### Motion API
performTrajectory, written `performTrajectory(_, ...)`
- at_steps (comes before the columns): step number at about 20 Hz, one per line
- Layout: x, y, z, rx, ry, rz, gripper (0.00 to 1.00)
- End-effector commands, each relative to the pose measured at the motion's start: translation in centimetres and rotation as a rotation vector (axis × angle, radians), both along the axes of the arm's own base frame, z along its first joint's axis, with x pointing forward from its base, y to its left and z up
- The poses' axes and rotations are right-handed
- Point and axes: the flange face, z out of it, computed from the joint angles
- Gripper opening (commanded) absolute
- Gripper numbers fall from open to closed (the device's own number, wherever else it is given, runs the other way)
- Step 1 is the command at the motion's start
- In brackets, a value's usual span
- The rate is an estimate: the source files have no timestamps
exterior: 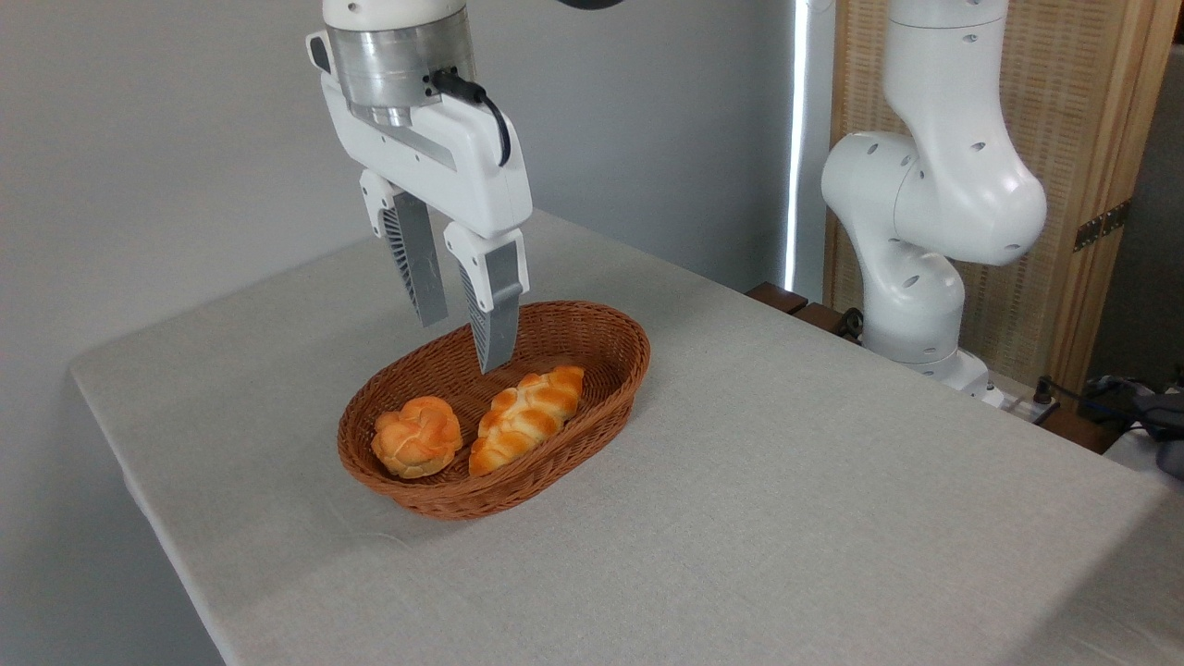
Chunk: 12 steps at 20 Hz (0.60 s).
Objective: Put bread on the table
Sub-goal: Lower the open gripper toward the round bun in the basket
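Wicker forms the brown oval basket point(592, 344) on the cloth-covered worktop point(786, 518). Inside it, the bread point(417, 449) sits at the near left end, just beside a longer braided loaf point(526, 418). The end effector point(462, 347) hangs above the basket's far half, pointing down, its two grey fingers point(496, 314) wide apart and nothing between them. It is clear of both pieces. The white arm's base point(916, 305) stands at the worktop's far right edge.

Arm point(934, 185) cut off by top edge at 12 o'clock. Table point(832, 518) cut off at bottom and right edges. Basket point(592, 342) near wall hides the bread point(417, 437) underside. Dark items point(1142, 412) at 3 o'clock, unidentifiable.
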Motion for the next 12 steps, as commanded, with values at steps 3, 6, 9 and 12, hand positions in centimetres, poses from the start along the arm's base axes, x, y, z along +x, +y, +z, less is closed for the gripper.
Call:
performTrajectory(3, -0.8, -2.0, -2.0, -0.011, 0.02, -0.015, 1.0)
performTrajectory(6, -0.9, -4.0, -3.4, -0.013, 0.007, -0.046, 1.0)
performTrajectory(9, -0.8, -6.4, -5.0, -0.018, -0.032, -0.08, 1.0)
performTrajectory(12, -0.9, -8.6, -6.7, -0.022, -0.068, -0.115, 1.0)
